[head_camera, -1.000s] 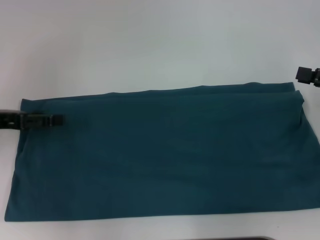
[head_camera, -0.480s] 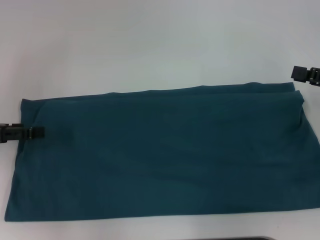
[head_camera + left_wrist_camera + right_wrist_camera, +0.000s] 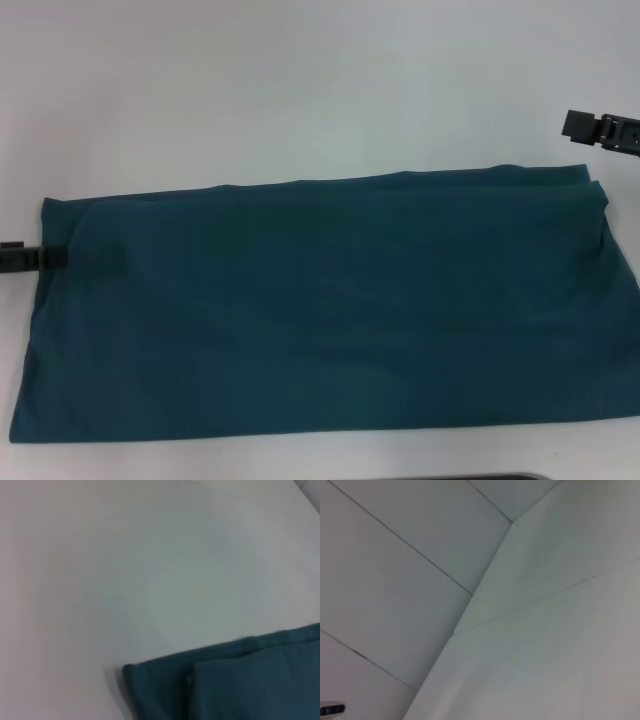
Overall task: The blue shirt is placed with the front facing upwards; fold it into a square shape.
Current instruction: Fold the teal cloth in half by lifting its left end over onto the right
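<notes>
The blue shirt (image 3: 320, 305) lies flat on the white table as a long teal rectangle, plain side up, with a doubled layer along its far and right edges. My left gripper (image 3: 50, 257) is at the shirt's left edge, just over the cloth. Its wrist view shows a layered corner of the shirt (image 3: 235, 680). My right gripper (image 3: 590, 127) hangs above the table beyond the shirt's far right corner, apart from the cloth.
The white table (image 3: 300, 90) stretches beyond the shirt. A dark strip (image 3: 490, 477) shows at the near edge. The right wrist view shows pale panels, seams and a small black object.
My left gripper has drawn back leftward off the shirt to its left edge. My right gripper has risen and shifted slightly left. The shirt has not moved.
</notes>
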Motion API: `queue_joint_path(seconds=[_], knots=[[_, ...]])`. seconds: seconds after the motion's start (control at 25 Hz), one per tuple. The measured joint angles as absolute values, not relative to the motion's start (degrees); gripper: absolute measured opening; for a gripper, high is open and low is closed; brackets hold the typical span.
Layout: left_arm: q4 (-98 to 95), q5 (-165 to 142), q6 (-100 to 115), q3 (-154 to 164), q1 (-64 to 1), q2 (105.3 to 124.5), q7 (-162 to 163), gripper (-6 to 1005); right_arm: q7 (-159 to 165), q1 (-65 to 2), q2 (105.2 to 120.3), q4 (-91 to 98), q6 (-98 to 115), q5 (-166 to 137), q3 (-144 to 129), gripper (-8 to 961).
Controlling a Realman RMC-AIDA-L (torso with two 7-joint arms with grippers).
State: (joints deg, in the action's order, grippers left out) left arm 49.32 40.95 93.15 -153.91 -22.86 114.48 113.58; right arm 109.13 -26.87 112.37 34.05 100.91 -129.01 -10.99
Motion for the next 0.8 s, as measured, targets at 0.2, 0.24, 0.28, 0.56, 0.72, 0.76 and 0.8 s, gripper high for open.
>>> queue_joint_path(seconds=[0.2,0.24,0.28,0.56,0.72,0.76,0.8], knots=[[49.3,40.8,91.5,-153.8,-24.0,114.48,113.9,932,109.6,-27.2,112.19,33.4,101.1,-128.9,-11.0,781],[49.2,40.6,90.9,-153.6,-24.3,114.49,114.2,932,109.6,-27.2,112.19,33.4,101.1,-128.9,-11.0,792],[49.2,40.5,90.7,-153.5,-24.4,114.49,114.4,932,109.6,-27.1,112.15,33.4,101.2,-128.9,-11.0,803],[47.3,39.8,87.0,-152.8,-25.5,114.51,115.2,931,110.0,-26.3,111.96,33.4,101.4,-128.8,-10.5,851],[46.1,39.7,85.1,-152.3,-26.3,114.46,115.5,931,110.6,-26.3,111.9,33.4,101.6,-128.8,-10.5,855],[45.7,39.7,84.6,-152.1,-26.5,114.45,115.6,931,110.8,-26.3,111.9,33.5,101.6,-128.8,-10.5,855],[45.4,39.6,84.1,-151.9,-26.6,114.42,115.8,931,110.9,-26.3,111.89,33.5,101.7,-128.8,-10.5,855]])
